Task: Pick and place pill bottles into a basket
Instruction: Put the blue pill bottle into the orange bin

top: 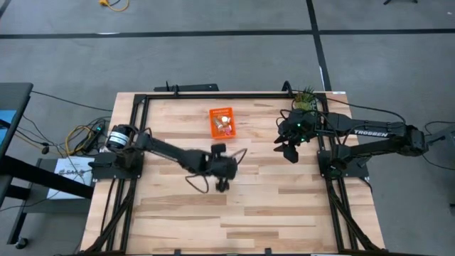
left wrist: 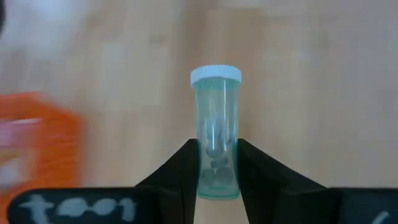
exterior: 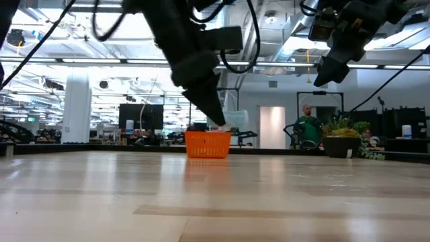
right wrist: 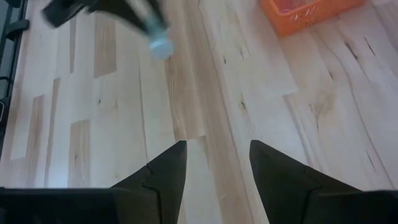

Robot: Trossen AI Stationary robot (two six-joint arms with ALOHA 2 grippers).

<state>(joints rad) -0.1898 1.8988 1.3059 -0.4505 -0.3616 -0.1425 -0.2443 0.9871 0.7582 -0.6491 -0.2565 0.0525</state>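
A pale teal-green pill bottle [left wrist: 216, 130] with a white cap [left wrist: 216, 74] is held in my left gripper [left wrist: 217, 144], which hangs over the middle of the table [top: 222, 181], nearer than the orange basket [top: 221, 122]. The basket stands toward the far edge and holds several small bottles. It also shows blurred in the left wrist view [left wrist: 37, 143] and in the low view [exterior: 207, 143]. My right gripper [right wrist: 217, 146] is open and empty, raised at the table's right side [top: 288, 151]. My left gripper pinches the bottle's clear body near its base [left wrist: 217, 177] between its two fingers. The bottle lies along the fingers, and its capped end sticks out past the fingertips. The fingers slant downward. The bottle is lifted clear of the table, as the right wrist view [right wrist: 157, 38] shows.
A small green potted plant [top: 306, 99] stands at the far right corner, close to my right arm. The wooden table top [top: 249, 213] is bare on the near side. A person [exterior: 308, 128] stands in the room beyond the table.
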